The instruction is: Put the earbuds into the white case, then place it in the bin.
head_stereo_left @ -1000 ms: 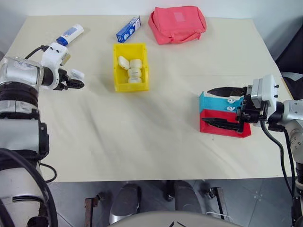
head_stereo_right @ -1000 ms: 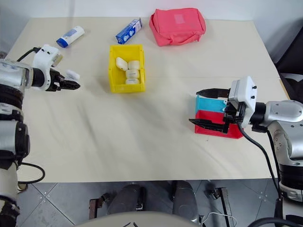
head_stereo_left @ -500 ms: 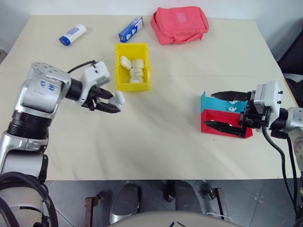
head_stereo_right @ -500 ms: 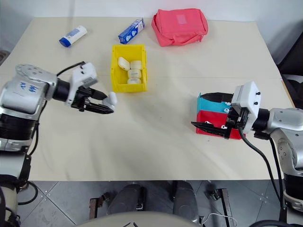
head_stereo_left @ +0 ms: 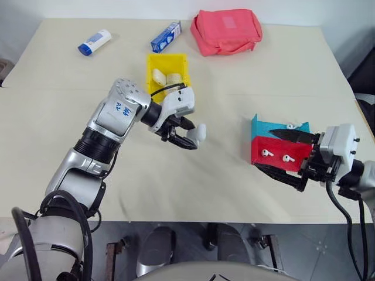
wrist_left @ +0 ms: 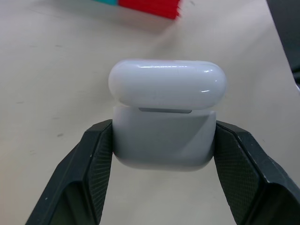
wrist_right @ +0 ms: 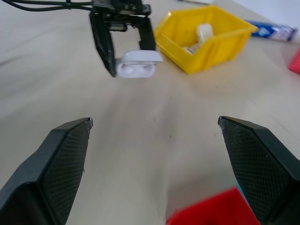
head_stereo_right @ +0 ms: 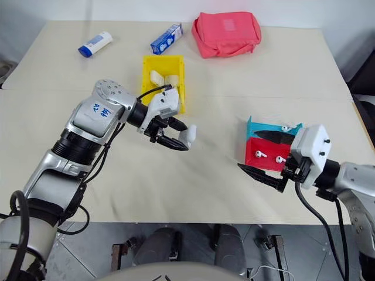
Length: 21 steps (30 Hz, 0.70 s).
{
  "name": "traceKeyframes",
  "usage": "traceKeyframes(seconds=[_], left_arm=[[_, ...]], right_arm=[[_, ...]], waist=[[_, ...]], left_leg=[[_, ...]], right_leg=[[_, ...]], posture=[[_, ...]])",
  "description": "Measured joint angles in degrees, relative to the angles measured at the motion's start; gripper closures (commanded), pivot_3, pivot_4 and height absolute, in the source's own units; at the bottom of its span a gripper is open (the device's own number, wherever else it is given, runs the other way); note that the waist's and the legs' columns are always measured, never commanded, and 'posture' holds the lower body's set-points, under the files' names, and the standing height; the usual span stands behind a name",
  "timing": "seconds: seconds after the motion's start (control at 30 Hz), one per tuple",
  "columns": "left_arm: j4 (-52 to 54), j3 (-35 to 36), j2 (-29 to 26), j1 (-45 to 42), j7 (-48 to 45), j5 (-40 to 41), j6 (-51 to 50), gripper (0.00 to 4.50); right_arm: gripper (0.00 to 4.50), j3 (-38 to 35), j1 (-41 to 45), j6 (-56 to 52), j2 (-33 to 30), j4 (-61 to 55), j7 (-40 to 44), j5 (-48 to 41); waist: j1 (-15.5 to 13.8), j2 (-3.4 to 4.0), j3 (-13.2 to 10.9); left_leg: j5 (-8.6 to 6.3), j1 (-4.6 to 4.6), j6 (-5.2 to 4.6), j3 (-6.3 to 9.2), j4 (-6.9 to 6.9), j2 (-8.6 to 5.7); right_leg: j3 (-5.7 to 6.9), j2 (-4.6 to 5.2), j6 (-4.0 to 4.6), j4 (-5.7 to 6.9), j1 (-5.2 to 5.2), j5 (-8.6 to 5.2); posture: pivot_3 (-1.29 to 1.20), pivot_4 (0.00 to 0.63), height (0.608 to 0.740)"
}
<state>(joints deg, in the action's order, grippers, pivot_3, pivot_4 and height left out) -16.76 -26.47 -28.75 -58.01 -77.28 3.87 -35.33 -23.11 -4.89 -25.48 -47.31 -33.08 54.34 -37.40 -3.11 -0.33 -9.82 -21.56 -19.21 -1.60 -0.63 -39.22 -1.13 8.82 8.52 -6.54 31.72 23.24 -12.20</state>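
My left gripper (head_stereo_left: 193,139) is shut on the white case (head_stereo_left: 200,133) and holds it above the middle of the table, just in front of the yellow bin (head_stereo_left: 150,63). The case's lid (wrist_left: 167,84) stands flipped open, and its two empty sockets (wrist_right: 136,70) face the right wrist view. Two earbuds (head_stereo_left: 265,153) lie on the red tray (head_stereo_left: 299,149), and another earbud (head_stereo_left: 290,126) lies on the teal tray (head_stereo_left: 263,126) behind it. My right gripper (head_stereo_left: 266,151) is open at the near right side of these trays, nothing held.
Cream rounded cases (head_stereo_left: 159,75) lie in the bin, whose front is hidden by my left arm. At the back of the table are a pink pouch (head_stereo_left: 229,30), a blue-and-white carton (head_stereo_left: 166,37) and a white tube with a blue cap (head_stereo_left: 95,42).
My left gripper has swept right with the white case, from the table's left side past the bin to the middle. The right gripper has drawn back a little from the trays.
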Motion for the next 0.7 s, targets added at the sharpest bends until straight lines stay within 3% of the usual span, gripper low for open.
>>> traceKeyframes(seconds=[0.3, 0.7], left_arm=[[-6.4, -10.5, 2.5, -2.9, -2.5, -8.4, 2.3, 1.70], [-6.4, -16.7, 5.3, -7.1, -3.2, -16.9, 2.3, 1.70]], right_arm=[[0.00, -1.1, -2.0, -0.8, 0.3, -2.9, -2.9, -1.1], [0.00, -2.0, -2.9, -0.8, 0.3, -3.4, -3.9, -1.7]], waist=[[-0.4, 0.02, 0.0], [-0.6, 0.18, 0.1]], left_leg=[[-0.11, -0.01, -0.27, 0.08, -0.11, -0.06], [-0.21, 0.06, -0.40, 0.15, -0.11, -0.03]], right_leg=[[0.00, 0.02, 0.00, -0.07, 0.00, 0.00], [-0.02, 0.05, 0.00, -0.18, -0.39, 0.00]], posture=[[0.00, 0.150, 0.740], [0.00, 0.150, 0.740]])
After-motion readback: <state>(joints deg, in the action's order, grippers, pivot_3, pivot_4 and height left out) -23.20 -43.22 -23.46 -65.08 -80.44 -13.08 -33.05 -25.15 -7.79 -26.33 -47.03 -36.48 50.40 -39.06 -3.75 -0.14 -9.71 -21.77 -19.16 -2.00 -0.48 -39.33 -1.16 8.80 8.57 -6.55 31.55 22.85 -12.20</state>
